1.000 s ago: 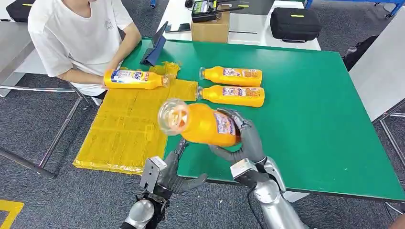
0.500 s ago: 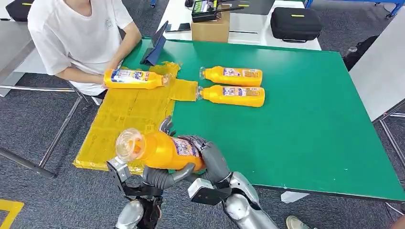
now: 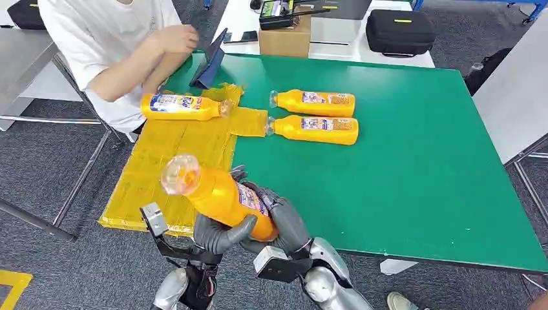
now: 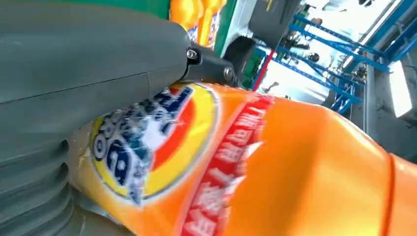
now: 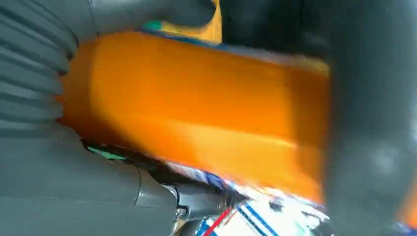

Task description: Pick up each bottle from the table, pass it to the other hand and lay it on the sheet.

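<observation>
Orange bottle [image 3: 220, 197] just tipped up; left hand [image 3: 216, 234] now grips alongside right hand [image 3: 287, 223], so handover's basically underway.

a lab: rows of tables [image 3: 413, 148], equipment cases [image 3: 399, 32], grey carpet.

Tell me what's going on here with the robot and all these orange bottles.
It is mid-handover: the right robot hand and left robot hand both grip one orange bottle near the table's front edge, beside the yellow sheet. One bottle on the sheet already lies there, in front of a seated person. Two more bottles wait on the green table.
</observation>
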Robot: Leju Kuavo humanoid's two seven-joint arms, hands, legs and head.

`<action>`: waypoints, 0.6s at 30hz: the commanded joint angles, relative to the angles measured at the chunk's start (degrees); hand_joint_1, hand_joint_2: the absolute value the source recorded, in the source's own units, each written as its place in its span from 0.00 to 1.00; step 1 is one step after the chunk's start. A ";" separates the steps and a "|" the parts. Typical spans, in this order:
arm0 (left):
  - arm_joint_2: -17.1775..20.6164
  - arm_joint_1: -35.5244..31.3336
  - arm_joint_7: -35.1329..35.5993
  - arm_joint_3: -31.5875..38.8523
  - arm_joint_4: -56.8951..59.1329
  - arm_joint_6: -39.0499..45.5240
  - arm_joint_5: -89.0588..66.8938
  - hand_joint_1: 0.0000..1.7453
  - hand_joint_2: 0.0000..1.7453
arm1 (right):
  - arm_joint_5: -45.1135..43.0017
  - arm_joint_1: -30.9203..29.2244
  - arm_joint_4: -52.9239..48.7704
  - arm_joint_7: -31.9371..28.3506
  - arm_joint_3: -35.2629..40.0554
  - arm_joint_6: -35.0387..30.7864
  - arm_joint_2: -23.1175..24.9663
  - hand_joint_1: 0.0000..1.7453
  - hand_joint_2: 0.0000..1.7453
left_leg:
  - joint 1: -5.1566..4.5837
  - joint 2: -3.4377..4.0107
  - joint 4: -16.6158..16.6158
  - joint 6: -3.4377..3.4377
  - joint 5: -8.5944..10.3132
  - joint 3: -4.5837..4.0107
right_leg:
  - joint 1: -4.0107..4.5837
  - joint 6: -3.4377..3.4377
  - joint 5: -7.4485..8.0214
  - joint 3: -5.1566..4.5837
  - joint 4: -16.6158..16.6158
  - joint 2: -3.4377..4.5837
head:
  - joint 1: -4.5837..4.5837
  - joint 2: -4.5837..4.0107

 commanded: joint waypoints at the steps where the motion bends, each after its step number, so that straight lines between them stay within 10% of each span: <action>1: 0.45 -3.93 1.43 -0.44 4.01 -1.41 3.85 1.00 1.00 | -0.91 1.49 -1.04 -1.78 1.20 -1.52 -0.33 0.00 0.00 | 0.03 -0.04 -0.05 -0.06 -0.08 0.31 | 0.05 -0.10 -0.11 0.34 -0.06 -0.12 | 0.00 0.00; 18: -0.51 -7.36 -0.19 5.57 7.60 1.10 9.66 1.00 1.00 | -2.32 3.26 -10.80 -5.60 2.85 -5.86 -0.66 0.00 0.00 | 0.01 0.01 -0.05 -0.04 -0.01 0.10 | 0.02 -0.06 -0.03 0.10 -0.03 -0.06 | -0.02 0.00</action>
